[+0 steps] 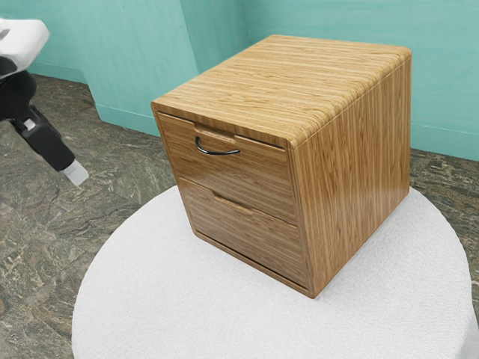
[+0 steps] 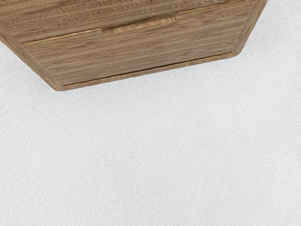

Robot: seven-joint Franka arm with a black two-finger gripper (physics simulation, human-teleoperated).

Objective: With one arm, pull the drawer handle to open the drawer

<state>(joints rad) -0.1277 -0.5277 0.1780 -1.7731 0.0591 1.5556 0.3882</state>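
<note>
table (image 1: 187,299): round, white, rough top. It carries the cabinet, with bare surface in front. The wrist view looks down on that bare top (image 2: 150,165).
lower drawer (image 1: 247,228): front flush with the frame, looks shut. It has a wooden grip (image 1: 232,203) along its top edge and no metal pull. The wrist view also has this front (image 2: 141,52) and its grip (image 2: 140,24).
upper drawer (image 1: 239,168): directly above the lower one, front flush, reads as shut.
handle (image 1: 215,152): thin dark metal bow near the top edge of the upper drawer. It hangs a little proud of the wood and nothing is touching it.
cabinet (image 1: 352,164): striped wood box, upright, set toward the back of the table. Its drawer face turns toward the exterior view's left.
gripper (image 1: 73,172): at the exterior view's left edge, over the floor and off the table. It is well apart from the handle, tip angled down toward the cabinet. Open or closed: cannot tell from here.
floor (image 1: 45,239): dark marbled stone around the table.
wall (image 1: 135,52): teal, behind everything.
step: approach, judged from the gap. No contact and no pull yet, so the task looks barely begun.
next move: bring the gripper across to the drawer face and up to handle height, then line it up square to the bow. Get hold of the bow, then pull straight out along the drawer's travel.
risk: ending up at the lower drawer's wooden grip, or an off-axis pull dragging the whole cabinet.
</note>
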